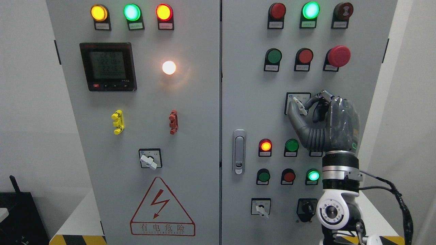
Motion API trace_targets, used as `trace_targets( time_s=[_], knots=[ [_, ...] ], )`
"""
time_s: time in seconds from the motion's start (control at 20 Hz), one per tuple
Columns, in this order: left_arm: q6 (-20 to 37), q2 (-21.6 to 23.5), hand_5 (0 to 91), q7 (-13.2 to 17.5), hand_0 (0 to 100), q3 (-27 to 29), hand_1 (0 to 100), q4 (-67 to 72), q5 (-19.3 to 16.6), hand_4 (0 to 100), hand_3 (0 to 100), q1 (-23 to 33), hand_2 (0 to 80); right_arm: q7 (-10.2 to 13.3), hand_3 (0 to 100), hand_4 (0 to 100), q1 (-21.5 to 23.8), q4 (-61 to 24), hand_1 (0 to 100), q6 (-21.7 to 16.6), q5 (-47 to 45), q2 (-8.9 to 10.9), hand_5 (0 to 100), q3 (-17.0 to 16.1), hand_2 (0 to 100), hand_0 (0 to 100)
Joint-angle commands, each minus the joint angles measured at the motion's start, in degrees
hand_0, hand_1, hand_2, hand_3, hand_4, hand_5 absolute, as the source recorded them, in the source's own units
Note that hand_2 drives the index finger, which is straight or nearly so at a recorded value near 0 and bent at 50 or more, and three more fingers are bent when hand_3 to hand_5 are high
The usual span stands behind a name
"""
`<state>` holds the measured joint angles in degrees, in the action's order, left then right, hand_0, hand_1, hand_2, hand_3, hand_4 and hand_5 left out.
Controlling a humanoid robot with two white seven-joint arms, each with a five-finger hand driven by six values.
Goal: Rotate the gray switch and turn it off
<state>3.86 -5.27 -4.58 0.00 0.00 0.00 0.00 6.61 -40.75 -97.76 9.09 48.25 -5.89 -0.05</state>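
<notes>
On the right cabinet door, a gray rotary switch [297, 103] sits on a light square plate at mid height. Its light knob points up and to the left. My right hand [304, 108] rises from the lower right, dark and glossy, with thumb [294, 115] and fingers [318, 98] closed around the knob. The thumb and fingers hide part of the plate. My left arm does not show.
Other rotary switches: a white one [149, 160] on the left door, a white one [261, 208] and a black one [307, 208] low on the right door. Red mushroom stop button [339, 55] above the hand. Door handle [239, 151], lit indicator lamps, meter display [108, 66].
</notes>
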Motion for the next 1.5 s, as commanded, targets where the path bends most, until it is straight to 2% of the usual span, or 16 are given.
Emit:
trace_targets(
  time_s=[0.0, 1.45],
  knots=[
    [0.0, 0.0, 0.0, 0.0, 12, 0.4, 39, -1.5, 1.1, 0, 0, -0.5, 0.0, 0.3, 99, 98, 0.0, 0.0, 53, 0.0, 0.0, 0.0, 100, -1.6, 68, 48],
    [0.0, 0.0, 0.0, 0.0, 12, 0.4, 39, -1.5, 1.1, 0, 0, -0.5, 0.0, 0.3, 100, 99, -0.2, 0.0, 51, 0.1, -0.1, -0.08, 100, -1.2, 71, 58]
  ],
)
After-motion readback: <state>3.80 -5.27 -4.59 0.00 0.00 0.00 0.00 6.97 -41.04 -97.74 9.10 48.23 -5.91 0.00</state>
